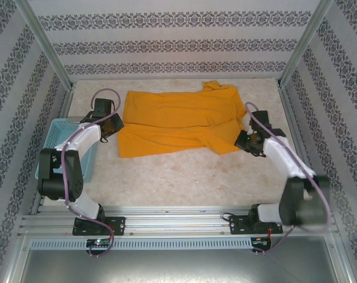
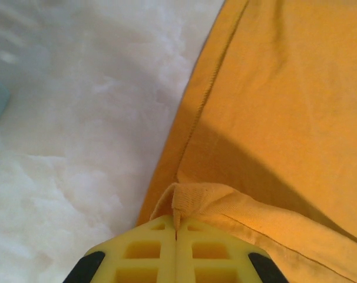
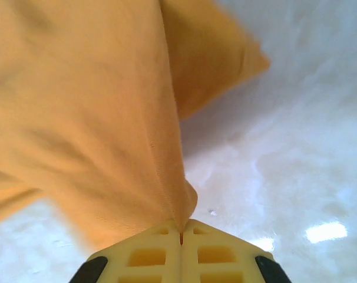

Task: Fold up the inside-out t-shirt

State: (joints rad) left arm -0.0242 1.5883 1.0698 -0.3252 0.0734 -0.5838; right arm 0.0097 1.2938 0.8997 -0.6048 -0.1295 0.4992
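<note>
The inside-out t-shirt (image 1: 178, 121) is spread sideways across the far half of the desk (image 1: 184, 183), with a plain orange face shown and one sleeve turned up at the far right. The left hand (image 2: 176, 231) is clenched on a small pleat of the stitched hem at the shirt's left edge. The right hand (image 3: 181, 234) is clenched on a pinch of cloth at the shirt's near right corner, where the fabric is drawn up like a tent toward the jaws.

The cloth is judged to be light, soft and limp. No shape will be kept by it, and whatever is not gripped can be expected to sag and drag over the desk. Slipping is thought unlikely where a seam is caught, though a thin pinch may be pulled free if the two ends are tugged apart. Hold is best taken at hems and seamed corners, with both ends lifted together so that the fold is laid evenly.
</note>
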